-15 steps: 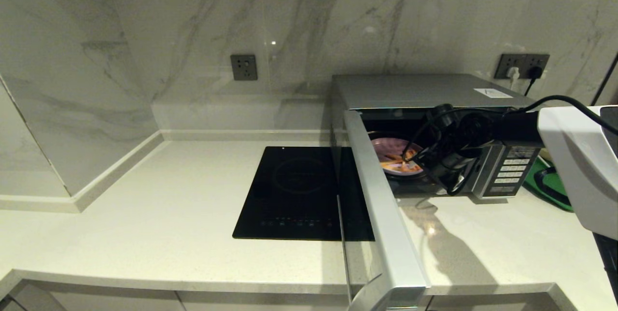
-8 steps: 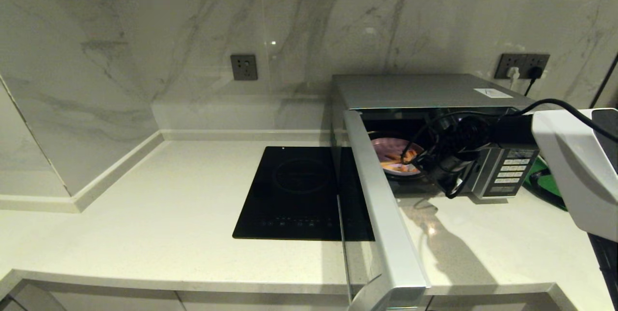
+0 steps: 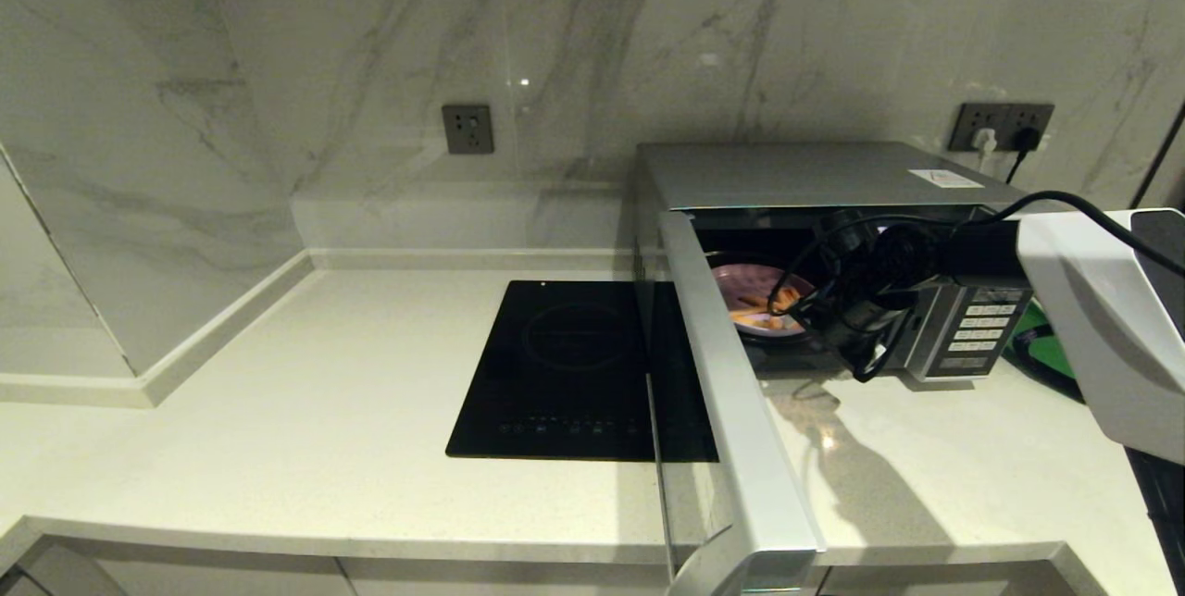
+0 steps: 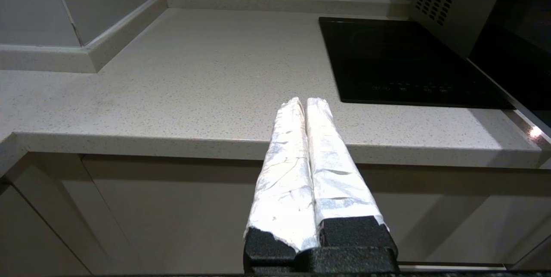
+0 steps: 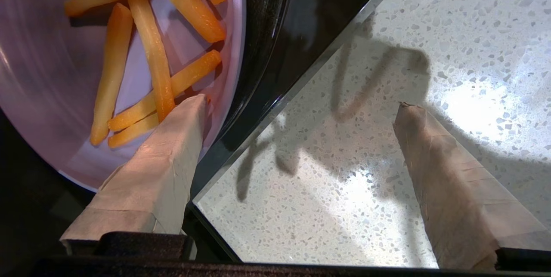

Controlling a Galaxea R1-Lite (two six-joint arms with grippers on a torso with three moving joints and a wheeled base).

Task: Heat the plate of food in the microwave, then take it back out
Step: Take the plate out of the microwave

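The silver-grey microwave (image 3: 805, 172) stands on the counter at the right, its door (image 3: 731, 411) swung wide open toward me. The lilac plate of food (image 3: 741, 286) lies inside on the dark floor of the oven, with several orange-yellow sticks (image 5: 150, 53) on it. My right gripper (image 3: 833, 323) hangs open at the oven's mouth. In the right wrist view (image 5: 301, 105) one taped finger (image 5: 163, 161) lies over the plate's near rim (image 5: 43, 96), the other over the speckled counter. Nothing is gripped. My left gripper (image 4: 301, 101) is shut and empty, parked low before the counter's front edge.
A flat black induction cooktop (image 3: 574, 365) sits left of the open door, which reaches out past the counter's front edge. A green tray (image 3: 1046, 346) lies right of the microwave's button panel (image 3: 981, 328). Marble walls with sockets (image 3: 467, 129) close the back and left.
The right arm has dipped very slightly at the oven's mouth. Plate, door and left gripper have stayed put.
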